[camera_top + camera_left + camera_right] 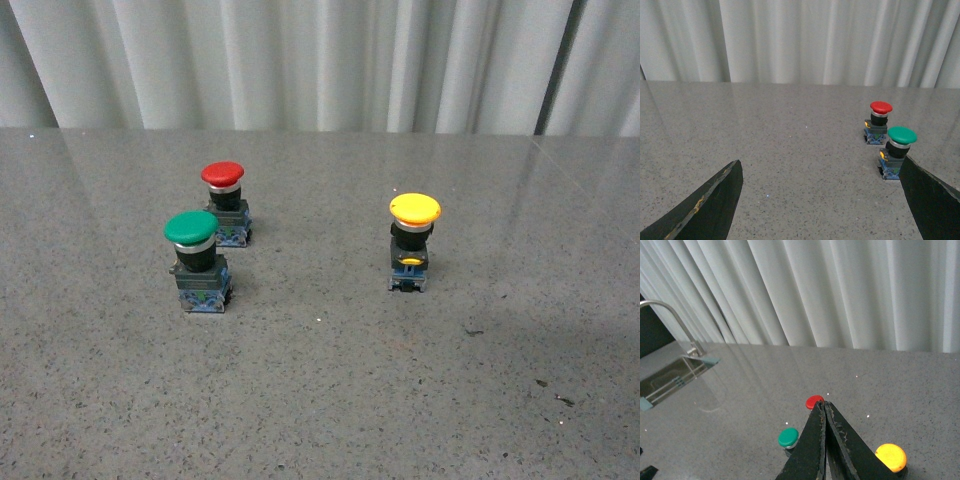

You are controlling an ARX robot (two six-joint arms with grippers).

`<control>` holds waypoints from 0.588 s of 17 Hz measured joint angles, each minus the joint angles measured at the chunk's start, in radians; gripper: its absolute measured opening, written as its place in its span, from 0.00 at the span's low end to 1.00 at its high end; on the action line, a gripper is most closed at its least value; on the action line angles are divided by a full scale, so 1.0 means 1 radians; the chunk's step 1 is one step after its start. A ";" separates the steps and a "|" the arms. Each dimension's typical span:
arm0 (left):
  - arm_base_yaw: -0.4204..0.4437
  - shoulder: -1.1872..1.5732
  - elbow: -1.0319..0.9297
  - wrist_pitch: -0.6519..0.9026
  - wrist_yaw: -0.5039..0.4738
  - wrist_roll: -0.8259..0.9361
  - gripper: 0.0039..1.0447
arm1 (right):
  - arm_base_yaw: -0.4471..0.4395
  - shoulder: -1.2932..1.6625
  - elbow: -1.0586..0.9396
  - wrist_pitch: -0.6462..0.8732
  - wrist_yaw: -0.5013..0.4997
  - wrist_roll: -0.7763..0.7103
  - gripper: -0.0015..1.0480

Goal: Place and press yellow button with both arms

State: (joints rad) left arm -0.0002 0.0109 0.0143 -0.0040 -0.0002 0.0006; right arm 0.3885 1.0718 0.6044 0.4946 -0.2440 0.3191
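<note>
Your left gripper [817, 200] has its jaws spread wide, with nothing between them but bare tabletop [790, 150]; they are held well above the surface, and the green button [899, 152] stands just beside the inner edge of one jaw, with the red button [878, 122] a little beyond it. Your right gripper [825, 450] has its jaws pressed together into a single point, holding nothing, which would suit it for pushing a cap down rather than for gripping. It hovers high, looking down on all three caps.

The yellow button [413, 243] stands upright and alone toward the right side of the tabletop, well apart from the green and red pair, roughly midway between the near and far edges. That clear space around it likely leaves you room to close on its body without knocking the others. Neither arm shows in the front view, so the task looks done or nearly so. A sink [670, 377] lies off toward one far corner.
</note>
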 joint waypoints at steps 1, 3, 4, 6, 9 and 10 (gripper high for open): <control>0.000 0.000 0.000 0.000 0.000 0.000 0.94 | -0.028 -0.085 -0.035 -0.022 -0.013 0.027 0.02; 0.000 0.000 0.000 0.000 -0.001 0.000 0.94 | -0.042 -0.285 -0.152 -0.176 0.443 -0.175 0.02; 0.000 0.000 0.000 0.000 -0.002 0.000 0.94 | -0.141 -0.385 -0.249 -0.185 0.502 -0.245 0.02; 0.000 0.000 0.000 0.000 0.000 0.000 0.94 | -0.188 -0.472 -0.328 -0.161 0.443 -0.291 0.02; 0.000 0.000 0.000 0.000 0.000 0.000 0.94 | -0.254 -0.552 -0.425 -0.165 0.382 -0.305 0.02; 0.000 0.000 0.000 0.000 0.000 0.000 0.94 | -0.272 -0.583 -0.448 -0.165 0.366 -0.306 0.02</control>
State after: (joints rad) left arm -0.0002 0.0109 0.0143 -0.0040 0.0002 0.0006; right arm 0.1169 0.4892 0.1562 0.3294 0.1219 0.0128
